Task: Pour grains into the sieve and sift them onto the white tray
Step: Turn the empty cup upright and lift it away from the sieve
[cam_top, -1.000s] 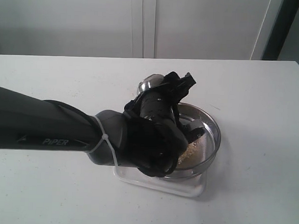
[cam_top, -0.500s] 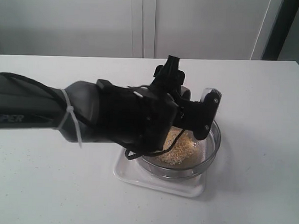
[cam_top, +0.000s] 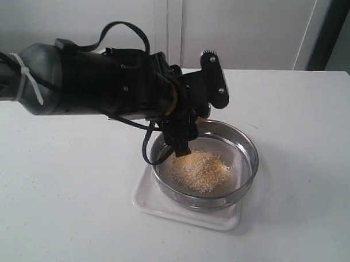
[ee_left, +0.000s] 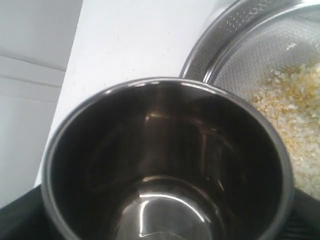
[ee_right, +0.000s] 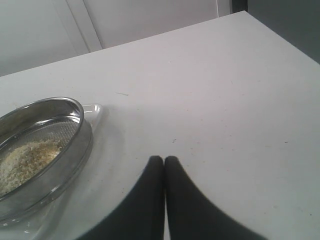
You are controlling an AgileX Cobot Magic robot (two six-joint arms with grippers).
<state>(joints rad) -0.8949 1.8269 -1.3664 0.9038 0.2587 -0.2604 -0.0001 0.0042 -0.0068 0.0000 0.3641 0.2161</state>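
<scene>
The grains (cam_top: 198, 171) lie in a yellow and whitish heap on the mesh of the sieve (cam_top: 246, 146), which rests on the white tray (cam_top: 180, 214). My left gripper (cam_top: 197, 117) hangs over the sieve's far left rim, shut on the small steel cup. The arm hides that cup in the exterior view. In the left wrist view the cup (ee_left: 165, 165) is dark and empty inside, with the sieve (ee_left: 225, 40) and grains (ee_left: 295, 110) beyond its rim. My right gripper (ee_right: 163, 160) is shut on nothing, low over bare table beside the sieve (ee_right: 75, 145).
The white table (cam_top: 302, 112) runs wide on all sides of the tray. White cabinet doors stand behind its far edge. A corner of the tray (ee_right: 96, 111) sticks out from under the sieve in the right wrist view.
My left gripper has swivelled almost in place, turning the cup away from the sieve. The heap of grains, earlier covered by the arm, now lies in full view.
</scene>
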